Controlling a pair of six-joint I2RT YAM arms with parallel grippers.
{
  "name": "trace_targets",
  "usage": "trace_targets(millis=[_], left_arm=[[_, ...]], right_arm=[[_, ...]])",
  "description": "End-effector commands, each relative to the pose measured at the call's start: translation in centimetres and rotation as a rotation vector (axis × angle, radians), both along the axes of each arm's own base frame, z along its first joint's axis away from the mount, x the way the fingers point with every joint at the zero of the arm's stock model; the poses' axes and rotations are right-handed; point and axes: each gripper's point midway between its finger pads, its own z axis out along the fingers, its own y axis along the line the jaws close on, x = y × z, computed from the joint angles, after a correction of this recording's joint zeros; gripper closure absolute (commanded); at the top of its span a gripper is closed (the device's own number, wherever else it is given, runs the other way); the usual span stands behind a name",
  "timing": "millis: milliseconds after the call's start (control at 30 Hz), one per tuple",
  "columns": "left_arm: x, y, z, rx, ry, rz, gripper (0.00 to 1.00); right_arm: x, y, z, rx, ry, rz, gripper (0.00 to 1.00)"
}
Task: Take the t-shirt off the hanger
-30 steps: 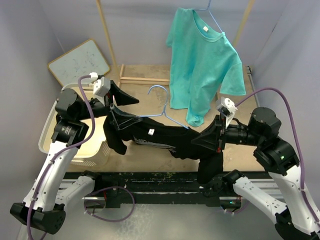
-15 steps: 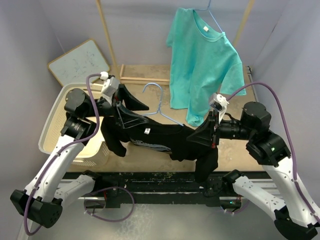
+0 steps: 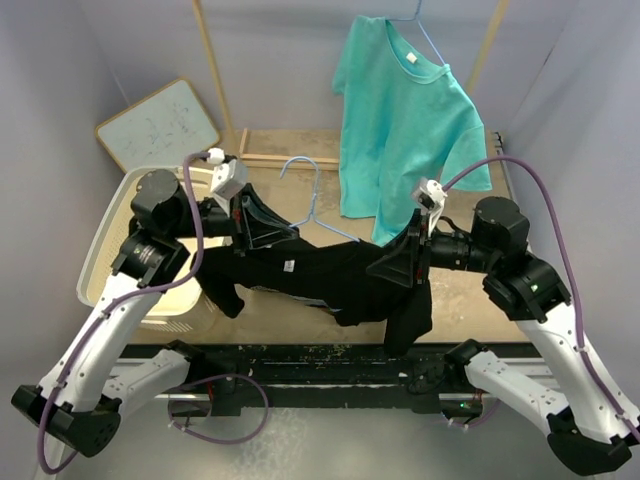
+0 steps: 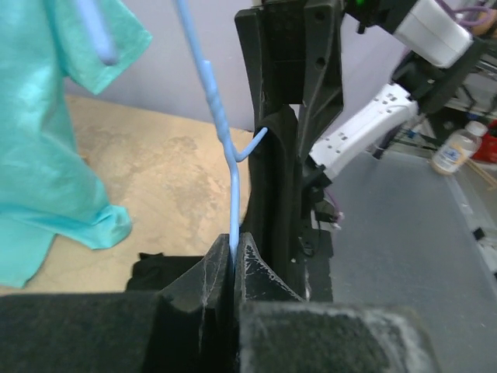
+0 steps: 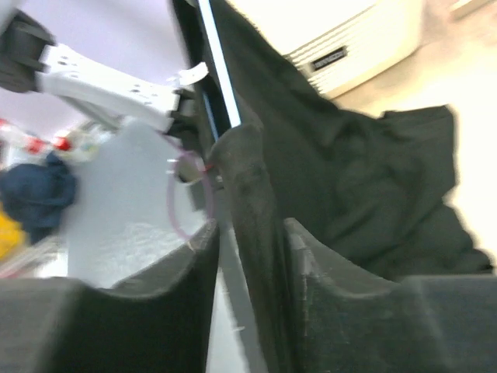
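A black t-shirt (image 3: pixel 320 275) hangs on a blue wire hanger (image 3: pixel 312 200), stretched in the air between my two arms. My left gripper (image 3: pixel 292 230) is shut on the hanger's wire just below the hook; the left wrist view shows the blue hanger (image 4: pixel 233 194) pinched between the left gripper's (image 4: pixel 234 260) fingertips. My right gripper (image 3: pixel 378 270) is at the shirt's right end. In the right wrist view the right gripper (image 5: pixel 250 233) has its jaws parted, with a fold of the black t-shirt (image 5: pixel 365 179) lying loose between them against the right finger.
A teal t-shirt (image 3: pixel 405 120) hangs on another hanger from the wooden rack (image 3: pixel 215 75) at the back. A white laundry basket (image 3: pixel 110 250) stands at the left, behind my left arm. A whiteboard (image 3: pixel 160 125) leans on the left wall.
My left gripper has moved right and shut on the hanger wire. My right gripper, shut on the shirt before, has parted its jaws. The shirt and hanger have shifted slightly to the left.
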Motion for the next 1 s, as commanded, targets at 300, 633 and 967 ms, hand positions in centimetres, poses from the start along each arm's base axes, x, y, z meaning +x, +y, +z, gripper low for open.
trace_targets(millis=[300,633,967], left_arm=[[0.2,4.0,5.9,0.008,-0.258,0.329,1.00],[-0.3,4.9,6.6,0.023,-0.276,0.366,1.00],[-1.7,7.5,7.1,0.048,-0.320,0.487,1.00]], right_arm=[[0.8,-2.6,-0.7,-0.042,-0.080,-0.178,0.33],[3.2,-4.2,-3.1,-0.126,-0.047,-0.341,1.00],[8.6,-15.8,-5.0,-0.292,0.018,-1.141,1.00]])
